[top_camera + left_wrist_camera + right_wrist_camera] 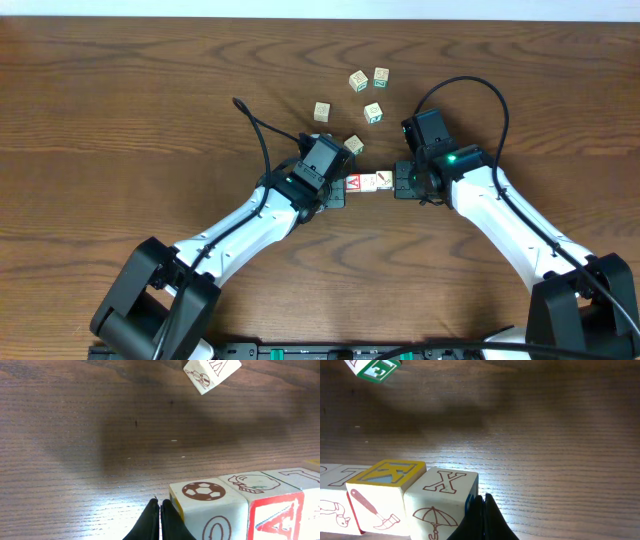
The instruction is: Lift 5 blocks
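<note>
Nearest me, my left claw (160, 519) and right claw (481, 515) are both fully closed, gripping nothing. Their tips are set against opposite ends of a short row of pale wooden alphabet cubes (368, 183), which includes the red-A cube (276, 521). Beyond the row, five loose cubes (373, 113) lie scattered on the dark wooden table (120, 90).

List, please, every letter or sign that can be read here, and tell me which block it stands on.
Perhaps "O", cut off: football block.
"A", red: A block next to it.
"X": umbrella block.
"K", yellow-framed: hammer block.
"E", green: loose block at top left.
Scattered blocks in the overhead view: too small to read.
</note>
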Robot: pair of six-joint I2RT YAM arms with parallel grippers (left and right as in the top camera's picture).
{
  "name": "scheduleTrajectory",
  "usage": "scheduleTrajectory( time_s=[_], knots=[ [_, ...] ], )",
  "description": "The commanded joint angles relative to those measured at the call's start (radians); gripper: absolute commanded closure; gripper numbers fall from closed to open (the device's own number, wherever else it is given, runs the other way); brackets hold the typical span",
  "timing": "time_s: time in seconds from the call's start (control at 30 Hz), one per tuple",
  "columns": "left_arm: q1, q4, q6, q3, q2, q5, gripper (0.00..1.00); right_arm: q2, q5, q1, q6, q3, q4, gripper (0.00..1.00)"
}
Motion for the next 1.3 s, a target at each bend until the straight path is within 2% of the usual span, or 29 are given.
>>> scheduleTrajectory(
  time_s=[0.0,0.37,1.27],
  knots=[
    [-0.098,0.109,0.011,0.069,-0.013,0.381,0.93,-0.002,-0.618,0.088,0.034,0.03,0.067,0.99],
    [-0.098,0.116,0.01,0.049,-0.006,0.381,0.93,-0.002,-0.619,0.088,0.035,-0.05,0.112,0.99],
    [-0.137,0.167,-0.002,0.049,0.074,0.389,0.93,-0.002,-0.631,0.09,0.056,-0.113,0.191,0.99]
  ],
)
